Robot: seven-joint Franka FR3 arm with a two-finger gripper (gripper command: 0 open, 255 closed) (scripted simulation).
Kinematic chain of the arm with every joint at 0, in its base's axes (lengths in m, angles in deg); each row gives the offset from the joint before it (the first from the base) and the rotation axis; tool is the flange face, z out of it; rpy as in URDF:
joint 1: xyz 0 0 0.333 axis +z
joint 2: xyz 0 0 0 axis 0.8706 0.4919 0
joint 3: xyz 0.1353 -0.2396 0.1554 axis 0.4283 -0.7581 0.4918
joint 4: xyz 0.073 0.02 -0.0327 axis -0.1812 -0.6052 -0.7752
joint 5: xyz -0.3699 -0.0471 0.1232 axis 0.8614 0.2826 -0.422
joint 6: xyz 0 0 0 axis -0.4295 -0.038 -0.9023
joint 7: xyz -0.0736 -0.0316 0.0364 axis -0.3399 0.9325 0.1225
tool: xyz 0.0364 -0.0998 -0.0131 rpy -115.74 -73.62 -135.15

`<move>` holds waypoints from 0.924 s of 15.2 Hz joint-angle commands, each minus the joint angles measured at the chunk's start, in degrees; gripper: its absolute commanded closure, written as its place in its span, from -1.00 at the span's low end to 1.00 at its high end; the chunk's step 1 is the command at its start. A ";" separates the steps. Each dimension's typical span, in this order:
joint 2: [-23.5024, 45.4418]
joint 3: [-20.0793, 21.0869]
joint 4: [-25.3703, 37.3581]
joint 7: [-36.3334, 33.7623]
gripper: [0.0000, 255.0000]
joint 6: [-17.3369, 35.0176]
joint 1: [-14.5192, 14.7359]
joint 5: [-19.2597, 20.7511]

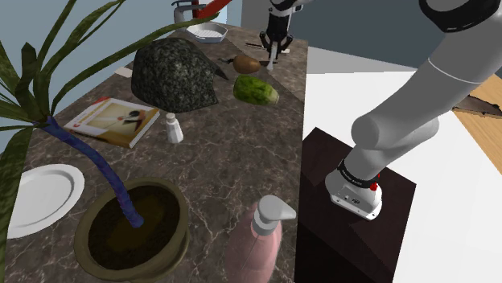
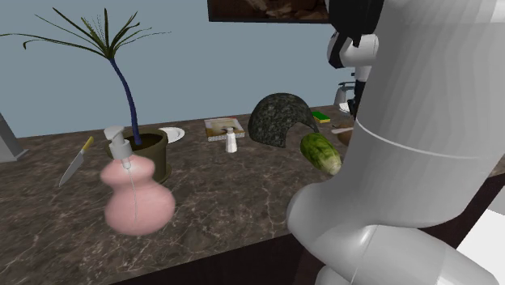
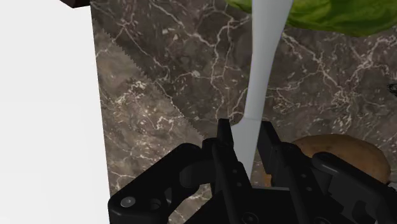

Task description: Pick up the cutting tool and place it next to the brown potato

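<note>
My gripper (image 1: 276, 47) hangs over the far end of the dark marble counter (image 1: 233, 161), shut on a knife (image 1: 274, 59) whose pale handle points down at the surface. In the wrist view the gripper (image 3: 245, 127) clasps the blade (image 3: 264, 57) near its base, and the rest of the blade is hidden behind the hand. The brown potato (image 1: 247, 63) lies on the counter just beside the knife's handle, to the shoulder view's left. It also sits close beside the fingers (image 3: 343, 156) in the wrist view.
A green vegetable (image 1: 256, 90) lies near the potato, and a dark speckled dome (image 1: 175, 74) stands further left. The counter's edge (image 3: 102, 95) runs close to the gripper. A book (image 1: 113, 120), shaker (image 1: 173, 129), plate (image 1: 40, 197), plant pot (image 1: 133, 229) and pink dispenser (image 1: 257, 241) stand nearer. Another knife (image 2: 74, 166) lies beyond the pot.
</note>
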 commanded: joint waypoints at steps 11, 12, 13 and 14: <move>5.71 -2.57 -0.13 3.48 1.00 5.84 -2.44 2.40; 6.00 -2.58 -0.59 3.32 1.00 6.56 -2.43 2.56; 6.31 -2.59 -1.03 3.15 1.00 7.28 -2.42 2.74; 6.63 -2.59 -1.46 2.98 1.00 8.00 -2.41 2.92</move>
